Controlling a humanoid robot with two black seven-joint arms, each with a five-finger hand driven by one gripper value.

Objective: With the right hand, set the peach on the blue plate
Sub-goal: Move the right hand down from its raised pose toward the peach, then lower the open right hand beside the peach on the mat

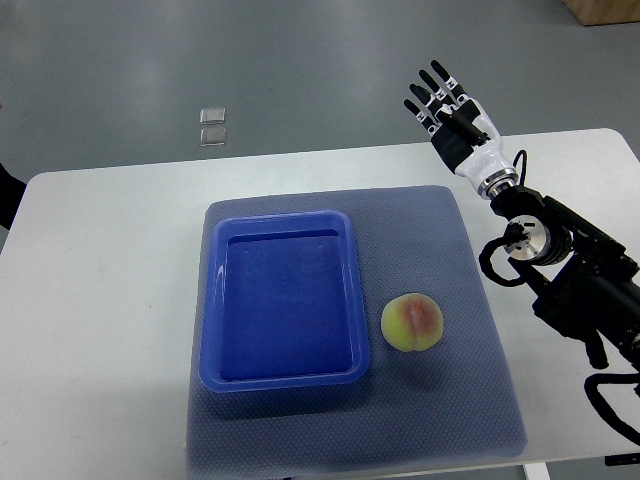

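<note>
Peach (412, 323) lying on mat (480, 300) beside empty blue plate (282, 372), right hand (447, 104) hovering w/ fingers spread, holding nothing; grasp & placement remaining.

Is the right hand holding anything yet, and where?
Nothing. The right hand is open, above the table's far edge; the peach lies on the mat.

You're likely looking at a robotics lab, bare grey floor (300, 60), plain white table (100, 300), grey mat (470, 300), staged test setup.
</note>
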